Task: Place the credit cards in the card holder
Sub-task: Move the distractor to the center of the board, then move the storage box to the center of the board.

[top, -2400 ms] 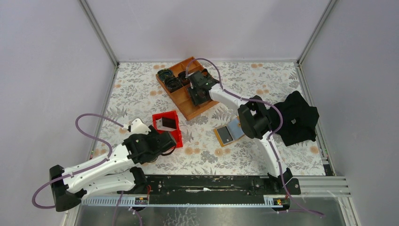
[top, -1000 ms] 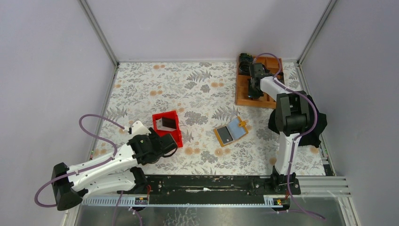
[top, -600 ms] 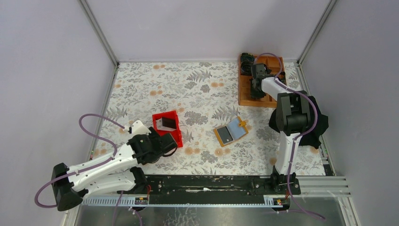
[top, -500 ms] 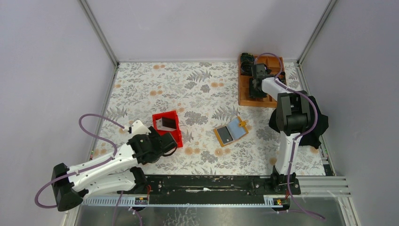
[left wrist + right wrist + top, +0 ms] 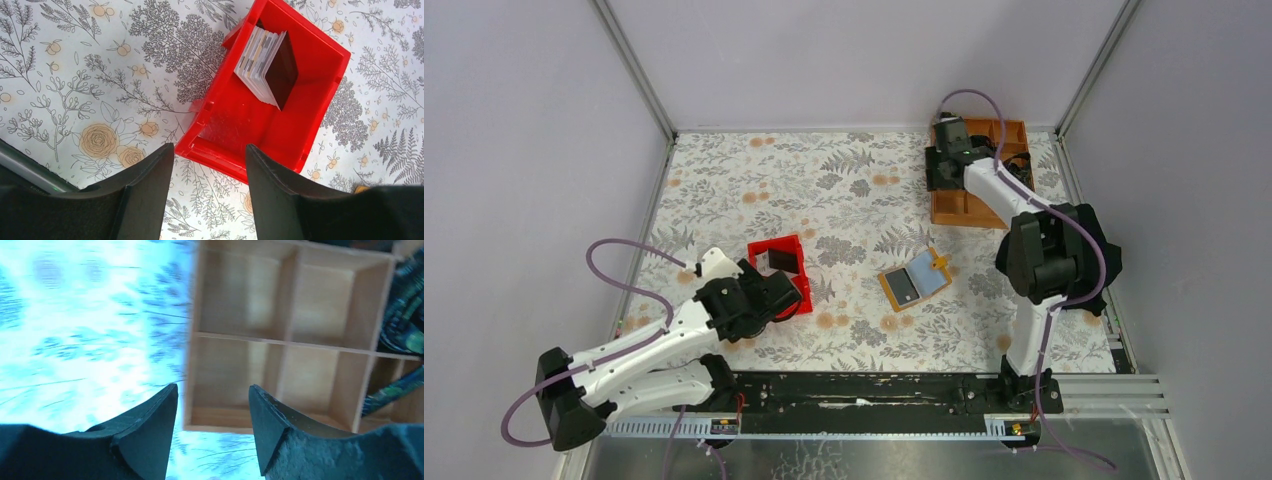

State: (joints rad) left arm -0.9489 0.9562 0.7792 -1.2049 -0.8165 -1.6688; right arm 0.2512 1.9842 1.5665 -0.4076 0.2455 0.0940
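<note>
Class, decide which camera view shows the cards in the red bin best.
The left wrist view: the credit cards stand on edge in the red bin, edges distinct. The top external view shows only a small patch; the right wrist view misses them.

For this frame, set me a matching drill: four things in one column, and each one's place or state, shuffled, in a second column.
Things:
1. credit cards
2. card holder
3. wooden tray
4. left hand

Places or states:
A. lying open in the middle of the table
B. stacked inside the red bin
C. open, the red bin's rim showing between its fingers
D. at the table's far right corner

Pairs: 1-B, 2-A, 3-D, 4-C
</note>
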